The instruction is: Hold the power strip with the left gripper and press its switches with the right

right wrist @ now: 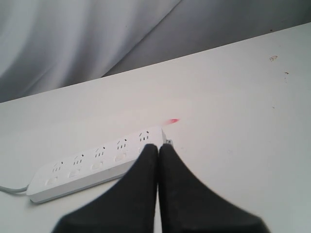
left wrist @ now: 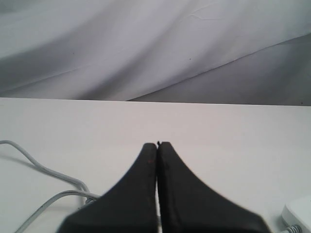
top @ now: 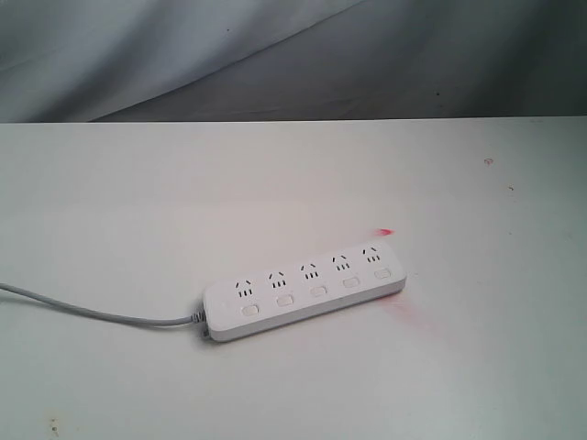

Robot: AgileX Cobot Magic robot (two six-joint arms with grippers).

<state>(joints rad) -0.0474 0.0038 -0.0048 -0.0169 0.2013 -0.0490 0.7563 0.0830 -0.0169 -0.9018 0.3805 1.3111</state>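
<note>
White table (top: 110, 202) beneath corded power strip (top: 304, 286)

Power strips (top: 307, 284): one.
Socket sets (top: 310, 271): five, in a row on the strip.
Switches (top: 317, 291): five, one beneath each socket set.
Cords (top: 101, 314): one in the exterior view; two grey strands in the left wrist view, whether one cord or two cannot be told.
Grippers: two, the left gripper (left wrist: 157, 144) and the right gripper (right wrist: 158, 145), each seen only from its own wrist.
Fingers (left wrist: 136, 189): two per gripper, four in all, each pair pressed together.
Tables (top: 138, 202): one.
Backdrop cloths (top: 275, 55): one.
Red marks (top: 385, 232): one, bright, by the strip's right end.
Pink smears (top: 404, 316): one, faint.
Dark specks (top: 488, 161): two, toward the table's right side.
</note>
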